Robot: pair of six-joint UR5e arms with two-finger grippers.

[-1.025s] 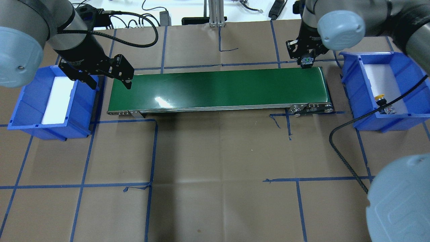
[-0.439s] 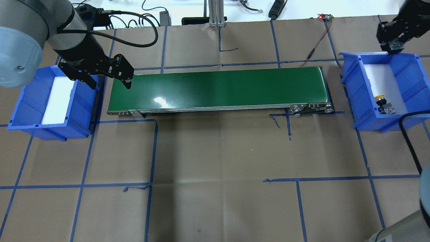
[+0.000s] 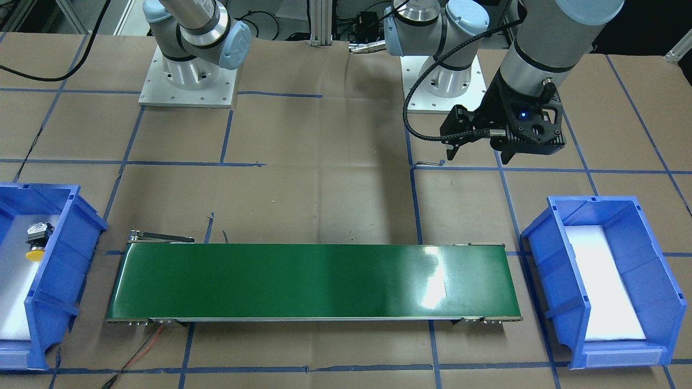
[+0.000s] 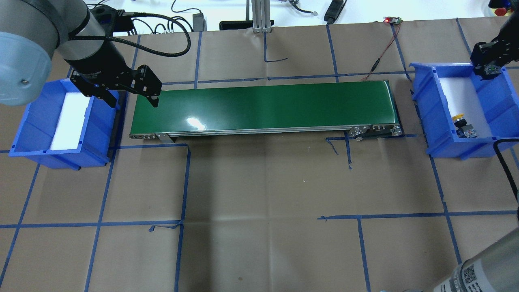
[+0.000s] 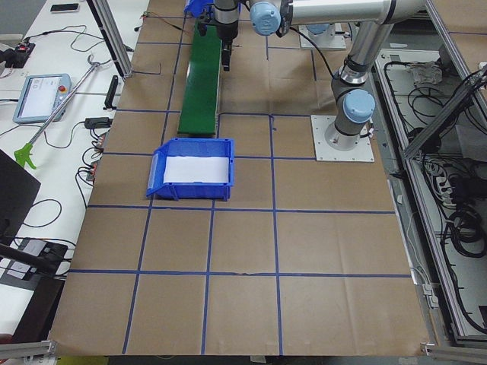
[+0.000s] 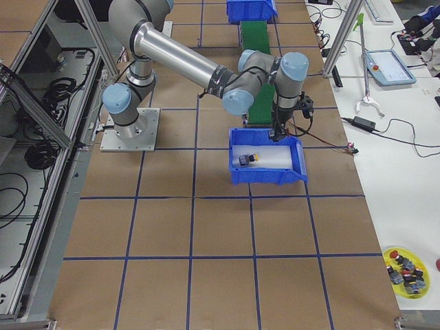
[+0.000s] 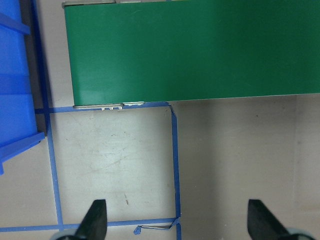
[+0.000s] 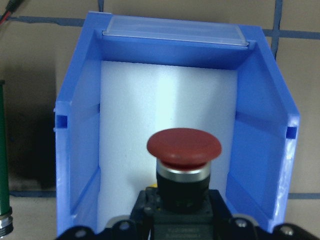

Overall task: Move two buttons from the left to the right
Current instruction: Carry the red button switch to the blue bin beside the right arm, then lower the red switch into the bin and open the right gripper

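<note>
The right gripper (image 4: 489, 68) hung over the far end of the right bin (image 4: 421, 106), the end away from the robot's base. Its jaws were pinching the red-capped button (image 8: 184, 147) by its black body. In the right wrist view the red mushroom cap pointed away from the jaws, with the bin's white liner (image 8: 165, 105) behind it.

The yellow-capped button (image 4: 458, 118) lay on its side on that liner, toward the end of the bin nearer the robot and well apart from the gripper. The front-facing view showed its cap (image 3: 35, 254) and dark body against the white.

The left gripper (image 4: 131, 100) hovered above the tabletop (image 4: 263, 182) on the robot's side of the green conveyor belt (image 4: 263, 104), near its left end. Its jaws were spread wide with nothing between them. The left wrist view showed the two fingertips (image 7: 95, 220) far apart over brown paper and blue tape lines. The left bin held only its white liner, and the belt carried nothing.
</note>
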